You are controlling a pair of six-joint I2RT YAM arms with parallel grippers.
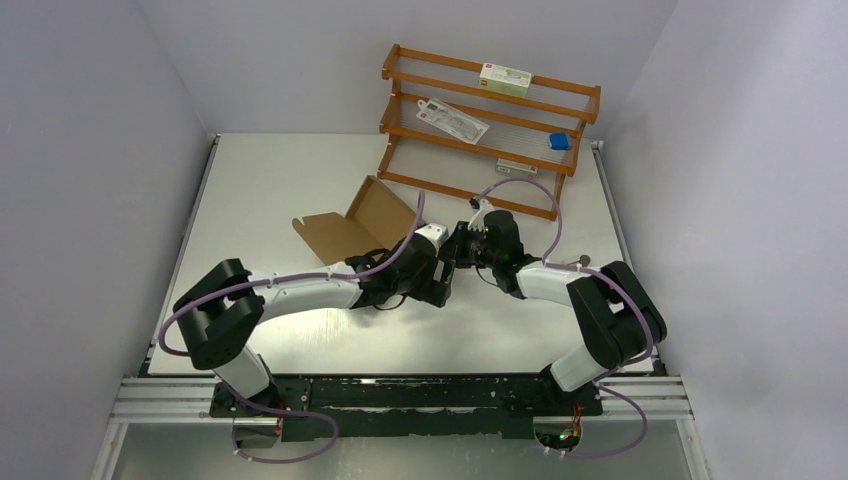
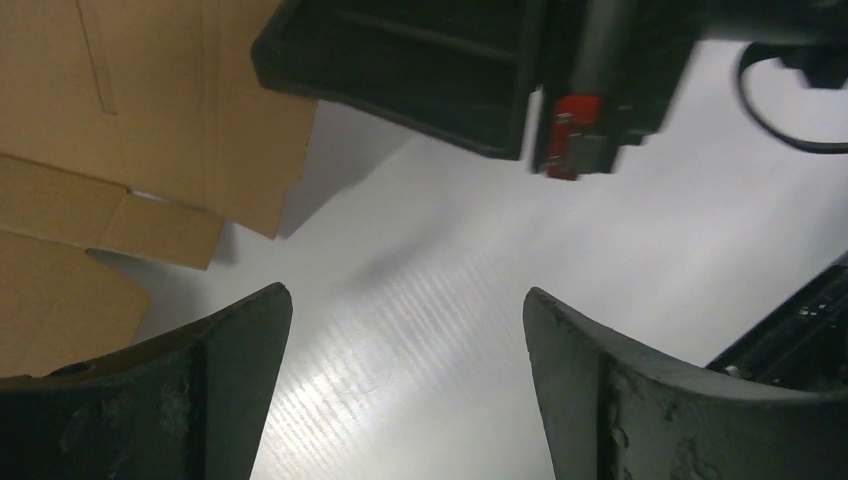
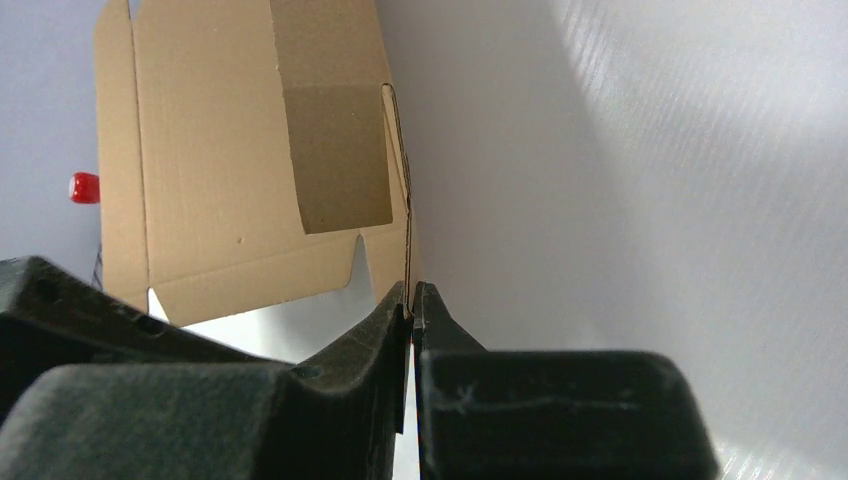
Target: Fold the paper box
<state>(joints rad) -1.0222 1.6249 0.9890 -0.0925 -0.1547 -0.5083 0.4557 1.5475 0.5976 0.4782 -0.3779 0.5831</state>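
Brown paper box (image 3: 220, 170), pinched by the right end effector (image 3: 411, 300), should hinge along its crease; the left end effector (image 2: 405, 300) gapes empty.

orange rack (image 1: 450, 189) | carton (image 1: 505, 79) on top shelf | blue block (image 1: 559, 142) on middle shelf

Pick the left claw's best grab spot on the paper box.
Probably the lifted panel edge of the paper box nearest the open left claw, approached edge-on from the white table side. The sheet is thin and seems clear of the table there, so the claw can straddle it, like the right claw's pinch.
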